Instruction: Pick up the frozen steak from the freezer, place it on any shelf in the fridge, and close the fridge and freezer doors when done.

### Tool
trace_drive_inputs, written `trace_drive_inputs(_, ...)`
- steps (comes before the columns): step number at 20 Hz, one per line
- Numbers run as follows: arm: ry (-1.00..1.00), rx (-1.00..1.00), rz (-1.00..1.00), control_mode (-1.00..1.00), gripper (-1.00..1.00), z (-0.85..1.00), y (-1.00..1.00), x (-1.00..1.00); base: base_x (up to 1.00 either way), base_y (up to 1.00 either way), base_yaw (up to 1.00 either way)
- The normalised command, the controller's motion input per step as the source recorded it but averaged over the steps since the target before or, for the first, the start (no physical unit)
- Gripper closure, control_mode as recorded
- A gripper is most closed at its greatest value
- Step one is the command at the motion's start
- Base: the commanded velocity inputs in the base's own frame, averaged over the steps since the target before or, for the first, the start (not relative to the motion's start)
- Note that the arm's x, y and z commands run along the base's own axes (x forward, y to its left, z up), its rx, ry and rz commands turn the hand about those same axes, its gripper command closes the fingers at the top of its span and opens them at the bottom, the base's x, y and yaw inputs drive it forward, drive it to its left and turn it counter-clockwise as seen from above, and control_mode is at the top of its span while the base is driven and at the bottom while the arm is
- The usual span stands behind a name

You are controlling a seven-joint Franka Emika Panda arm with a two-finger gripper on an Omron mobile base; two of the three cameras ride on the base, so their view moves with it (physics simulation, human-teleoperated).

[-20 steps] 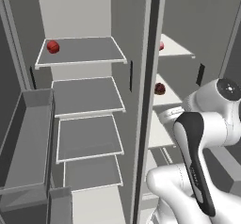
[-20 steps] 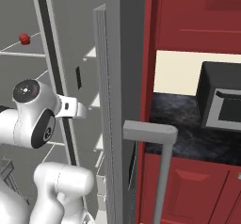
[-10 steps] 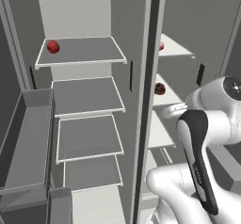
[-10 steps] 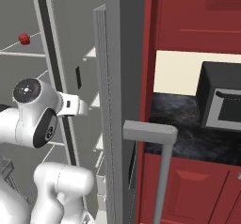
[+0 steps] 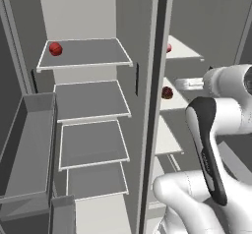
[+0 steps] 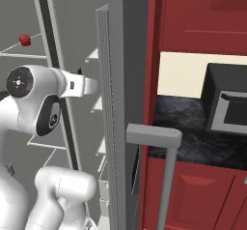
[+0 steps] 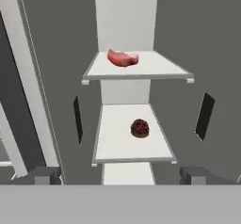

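Note:
The frozen steak [image 7: 122, 58], a pale pink-red slab, lies on the upper short shelf of the freezer [image 7: 141, 68]; only its edge [image 5: 169, 47] peeks out in the left base view. One shelf lower sits a dark red lump [image 7: 140, 128] [image 5: 167, 93]. My gripper [image 7: 120, 176] is open and empty, out in front of the freezer and well short of the steak, aimed into the compartment. Its hand [image 5: 183, 84] [image 6: 89, 85] hovers at about the lump's shelf level. The fridge [image 5: 88, 105] stands open on the left with wide grey shelves [image 5: 91, 100].
A bright red ball [image 5: 55, 48] [image 6: 24, 40] rests on the top fridge shelf. The open fridge door with inner bins [image 5: 27, 139] is at the left. The open freezer door [image 6: 123, 103] and its bar handle [image 6: 166, 176] stand close on my right, with red cabinets [image 6: 202, 11] and a microwave [image 6: 226, 103] beyond.
My hand has risen and pushed a little closer to the freezer opening. The steak, lump and ball have not moved.

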Motion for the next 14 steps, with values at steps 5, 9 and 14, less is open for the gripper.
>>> trace_drive_inputs(5, -0.05, 0.00, -0.15, -1.00, -1.00, 0.74, -0.30, 0.63, 0.00, 0.00, 0.00)
trace_drive_inputs(9, 0.02, 0.00, -0.01, -1.00, -1.00, 0.34, -0.43, 0.77, 0.00, 0.00, 0.00)
trace_drive_inputs(14, 0.18, 0.00, 0.10, -1.00, -1.00, 0.00, -0.27, 0.56, 0.00, 0.00, 0.00)
